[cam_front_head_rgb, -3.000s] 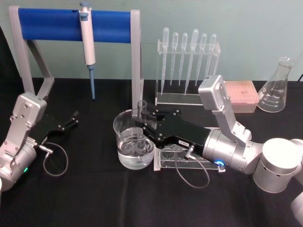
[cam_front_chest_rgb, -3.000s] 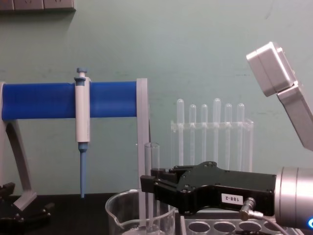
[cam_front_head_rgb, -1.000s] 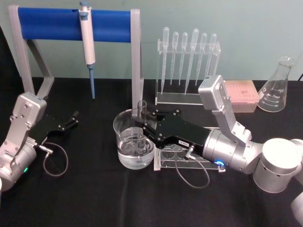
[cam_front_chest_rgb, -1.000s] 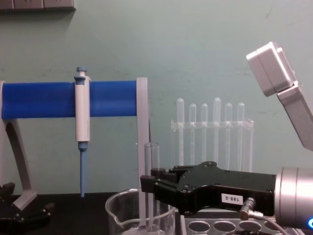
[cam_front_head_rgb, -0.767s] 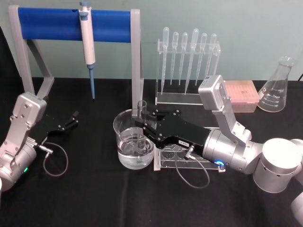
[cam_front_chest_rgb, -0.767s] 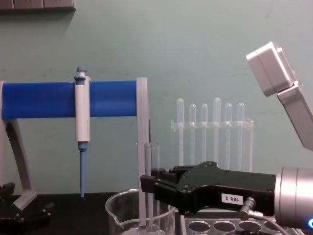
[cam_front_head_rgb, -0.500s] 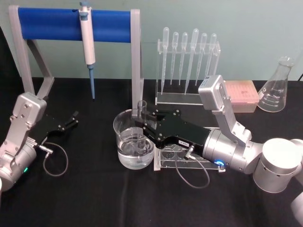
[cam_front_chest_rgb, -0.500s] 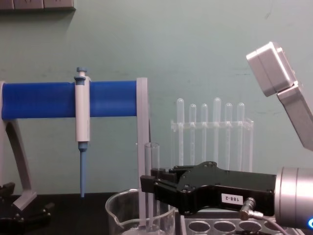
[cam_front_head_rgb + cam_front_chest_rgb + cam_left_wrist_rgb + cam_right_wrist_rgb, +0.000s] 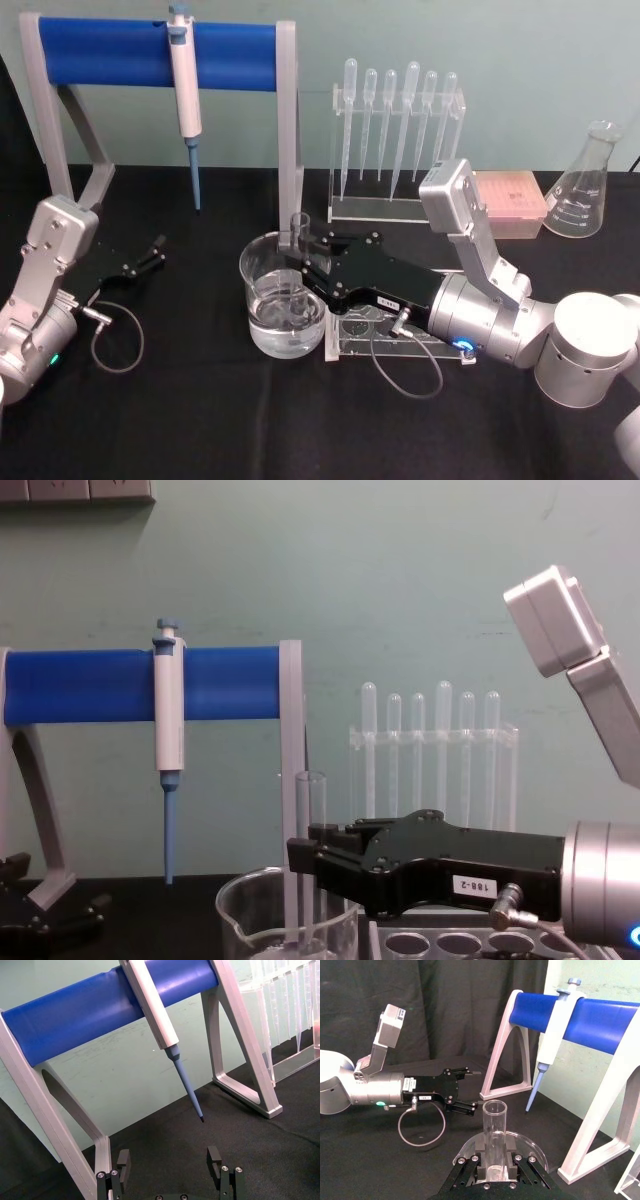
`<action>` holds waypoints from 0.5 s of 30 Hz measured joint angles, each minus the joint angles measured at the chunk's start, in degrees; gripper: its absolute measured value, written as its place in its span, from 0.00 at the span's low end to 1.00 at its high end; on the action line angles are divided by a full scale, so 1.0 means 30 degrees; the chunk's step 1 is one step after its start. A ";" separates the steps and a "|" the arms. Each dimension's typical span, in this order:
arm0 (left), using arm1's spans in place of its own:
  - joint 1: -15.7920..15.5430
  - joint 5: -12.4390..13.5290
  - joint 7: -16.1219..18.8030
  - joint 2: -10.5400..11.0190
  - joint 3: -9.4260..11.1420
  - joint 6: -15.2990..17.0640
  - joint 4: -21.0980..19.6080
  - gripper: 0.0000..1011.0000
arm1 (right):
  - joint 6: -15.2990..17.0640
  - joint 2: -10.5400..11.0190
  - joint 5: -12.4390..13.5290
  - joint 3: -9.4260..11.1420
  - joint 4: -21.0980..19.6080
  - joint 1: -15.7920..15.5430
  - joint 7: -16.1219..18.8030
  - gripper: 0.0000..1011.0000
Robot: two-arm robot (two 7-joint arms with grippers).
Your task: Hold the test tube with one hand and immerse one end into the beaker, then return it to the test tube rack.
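Note:
The test tube (image 9: 298,229) stands upright inside the beaker (image 9: 256,280), its lower end dipped in the clear water. My right gripper (image 9: 304,262) is shut on the tube's middle, just above the beaker's rim. From the side, the chest view has the tube (image 9: 312,810) rising above the black right gripper (image 9: 303,861) and going down into the beaker (image 9: 238,912). In the right wrist view the tube (image 9: 495,1127) sits clamped between the pads. At the table's left, my left gripper (image 9: 155,251) rests open; its fingers (image 9: 122,1162) stand wide apart.
Behind the beaker stands a blue-barred stand (image 9: 150,52) with a hanging pipettor (image 9: 185,95). A clear rack of pipettes (image 9: 398,130), a pink tip box (image 9: 510,200) and a conical flask (image 9: 585,185) line the back right. A clear tube rack (image 9: 385,335) lies under my right wrist.

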 joint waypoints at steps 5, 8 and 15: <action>0.0000 0.0001 0.0000 0.0000 0.0000 -0.0001 -0.0001 0.99 | 0.0000 0.0000 0.0000 0.0000 0.0000 0.0000 0.0000 0.22; 0.0000 0.0001 0.0000 0.0000 0.0001 -0.0001 -0.0001 0.99 | 0.0000 -0.0001 0.0000 -0.0001 0.0000 -0.0001 0.0001 0.22; 0.0001 0.0001 0.0000 0.0000 0.0000 0.0000 -0.0001 0.99 | 0.0000 -0.0001 0.0000 -0.0001 0.0000 -0.0001 0.0000 0.22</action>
